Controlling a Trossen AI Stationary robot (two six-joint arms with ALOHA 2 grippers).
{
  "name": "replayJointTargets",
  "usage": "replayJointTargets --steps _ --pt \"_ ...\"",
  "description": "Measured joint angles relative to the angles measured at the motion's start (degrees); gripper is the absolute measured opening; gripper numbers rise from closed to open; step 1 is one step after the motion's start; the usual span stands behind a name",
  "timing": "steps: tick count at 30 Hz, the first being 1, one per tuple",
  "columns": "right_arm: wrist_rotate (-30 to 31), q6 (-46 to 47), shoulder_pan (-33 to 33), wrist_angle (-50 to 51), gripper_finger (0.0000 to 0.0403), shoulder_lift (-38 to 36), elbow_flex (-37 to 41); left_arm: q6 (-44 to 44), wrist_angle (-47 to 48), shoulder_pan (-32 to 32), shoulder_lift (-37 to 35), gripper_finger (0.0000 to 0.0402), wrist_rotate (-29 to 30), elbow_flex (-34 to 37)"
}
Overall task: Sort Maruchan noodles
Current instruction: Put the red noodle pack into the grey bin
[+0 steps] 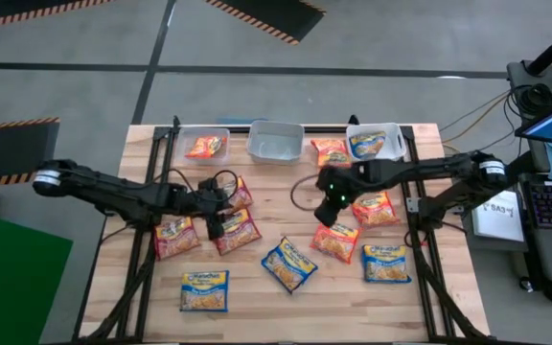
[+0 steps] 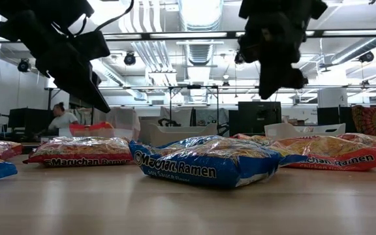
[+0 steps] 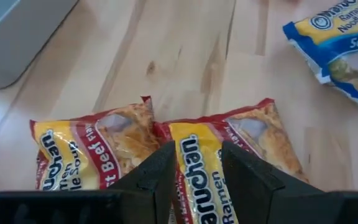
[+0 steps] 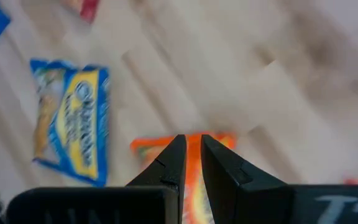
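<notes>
Maruchan packets lie flat on the wooden table. Two red ones (image 1: 175,236) (image 1: 238,230) sit side by side under my left gripper (image 1: 214,217). In the left wrist view that gripper (image 3: 197,167) is open above the right-hand red packet (image 3: 229,149). My right gripper (image 1: 327,209) hovers just beyond an orange packet (image 1: 336,240). In the right wrist view its fingers (image 4: 193,148) stand a narrow gap apart over that orange packet (image 4: 188,144). In the low view both grippers (image 2: 77,72) (image 2: 276,72) hang well above the packets and carry nothing.
Three clear bins stand at the far edge: the left one (image 1: 204,144) holds an orange packet, the middle one (image 1: 276,141) is bare, the right one (image 1: 377,142) holds a blue packet. Blue packets (image 1: 204,290) (image 1: 288,264) (image 1: 386,262) lie near the front. More orange packets (image 1: 375,208) (image 1: 331,150) lie on the right.
</notes>
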State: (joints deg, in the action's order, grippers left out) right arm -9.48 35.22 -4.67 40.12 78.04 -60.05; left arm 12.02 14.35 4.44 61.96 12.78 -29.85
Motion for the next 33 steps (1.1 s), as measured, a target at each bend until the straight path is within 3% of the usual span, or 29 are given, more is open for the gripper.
replayJointTargets --steps 3,7,10,14,19,24,33 --pt "-0.06 2.98 2.94 0.2 0.0038 0.0 -0.42 -0.44 -0.01 -0.01 0.98 0.0113 2.24 0.0" --pt "-0.04 5.89 5.74 0.13 0.0038 -0.04 -0.72 0.79 -1.77 -0.06 3.06 0.0113 12.35 0.32" --pt "0.0 7.18 7.15 0.08 0.0038 -0.04 -0.72 0.54 -2.48 -0.1 4.96 0.0115 16.09 0.35" --pt "2.72 8.78 7.5 -0.81 0.0038 -0.02 -0.72 -2.21 -1.55 -0.15 6.9 0.0126 16.96 0.39" --pt "14.06 8.61 7.1 -5.13 0.0038 0.04 -0.7 -4.84 6.1 -0.15 5.83 0.0128 16.97 0.44" --pt "15.1 7.57 4.7 -12.24 0.0048 0.04 -0.7 -5.39 13.21 -0.19 1.81 0.0113 17.15 0.98" --pt "15.65 5.23 3.28 -18.55 0.0101 0.07 -0.63 -4.54 1.11 -0.21 -0.68 0.0068 16.65 8.5"
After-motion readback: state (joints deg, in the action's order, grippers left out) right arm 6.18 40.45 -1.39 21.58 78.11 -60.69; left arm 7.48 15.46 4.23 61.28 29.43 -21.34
